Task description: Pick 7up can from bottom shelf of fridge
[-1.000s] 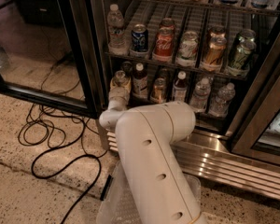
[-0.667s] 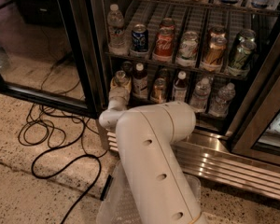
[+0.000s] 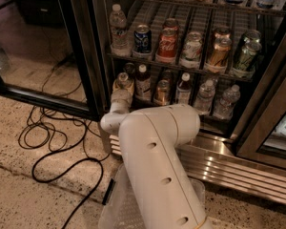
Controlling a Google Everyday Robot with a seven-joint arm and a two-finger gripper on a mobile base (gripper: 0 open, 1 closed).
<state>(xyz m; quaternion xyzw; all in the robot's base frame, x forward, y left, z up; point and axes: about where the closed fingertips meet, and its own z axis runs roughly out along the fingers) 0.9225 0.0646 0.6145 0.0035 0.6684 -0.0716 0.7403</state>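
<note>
The end effector (image 3: 121,90) is pushed into the far-left lane of the bottom shelf (image 3: 217,122) of the fridge (image 3: 82,46), at the tip of the fat white arm (image 3: 157,171) that fills the foreground. It's shut, but honestly can't tell if it's clamped on anything thin, since the wrist blocks that bit.

The 7up can (image 3: 123,81) looks like the small pale thing right at the tip of the end effector, touching it or as good as. It's partly hidden, so I'm not fully sure on that one.

Just right of the end effector is a dark bottle with a white cap (image 3: 143,80), and a gold can (image 3: 162,92) sits one lane further right. Past that there's another white-capped bottle (image 3: 183,87), then two clear water bottles (image 3: 215,98) well off to the right.

The rack above the end effector has a water bottle (image 3: 118,30) almost straight overhead. To its right are a blue can (image 3: 143,38), red cans (image 3: 167,43), a silvery can (image 3: 192,46), a gold one (image 3: 218,51) and a green one (image 3: 245,55).

Below and left of the end effector, black cables (image 3: 52,147) loop over the speckled floor, and the steel grille (image 3: 238,168) runs low on the right.
</note>
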